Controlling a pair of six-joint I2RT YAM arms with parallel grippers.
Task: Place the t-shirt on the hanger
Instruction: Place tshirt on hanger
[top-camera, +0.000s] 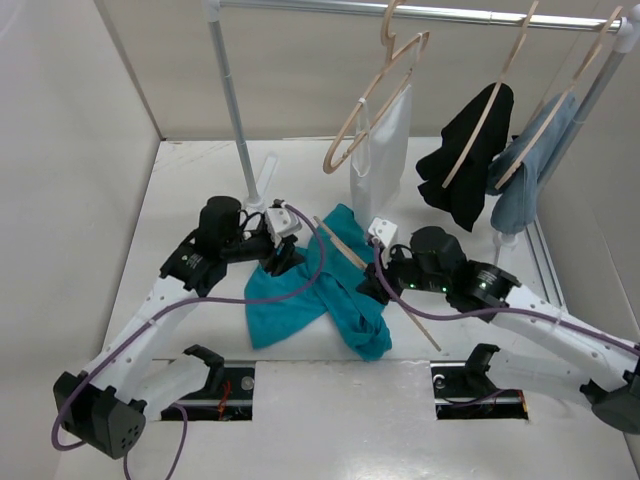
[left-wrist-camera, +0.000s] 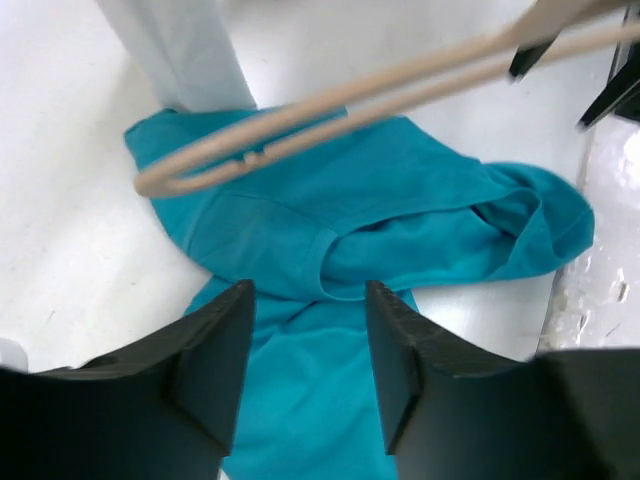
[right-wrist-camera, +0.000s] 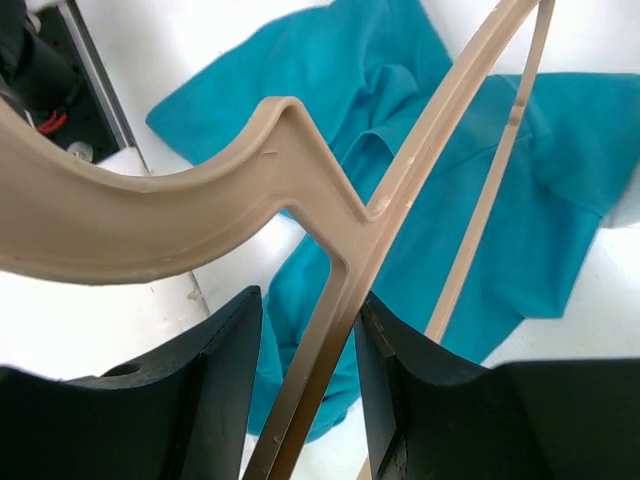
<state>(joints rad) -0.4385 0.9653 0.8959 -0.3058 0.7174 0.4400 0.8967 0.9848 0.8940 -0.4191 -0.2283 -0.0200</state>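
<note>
The teal t-shirt (top-camera: 300, 300) lies crumpled flat on the white table; it also shows in the left wrist view (left-wrist-camera: 420, 200) and the right wrist view (right-wrist-camera: 340, 90). The pale wooden hanger (top-camera: 341, 244) slants above it, clear of the cloth. My right gripper (top-camera: 373, 288) is shut on the hanger (right-wrist-camera: 400, 190) near its neck; the bar runs between the fingers (right-wrist-camera: 310, 295), with the hook close to the camera. My left gripper (top-camera: 280, 262) is open and empty well above the shirt's left part (left-wrist-camera: 310, 300). The hanger's far end (left-wrist-camera: 330, 100) hovers ahead of it.
A clothes rack stands at the back: pole (top-camera: 232, 90), top rail (top-camera: 420, 12). On it hang a bare hanger (top-camera: 375, 100) with a white cloth (top-camera: 385, 150), a black garment (top-camera: 470, 160) and a grey-blue cloth (top-camera: 530, 175). Walls close in left and right.
</note>
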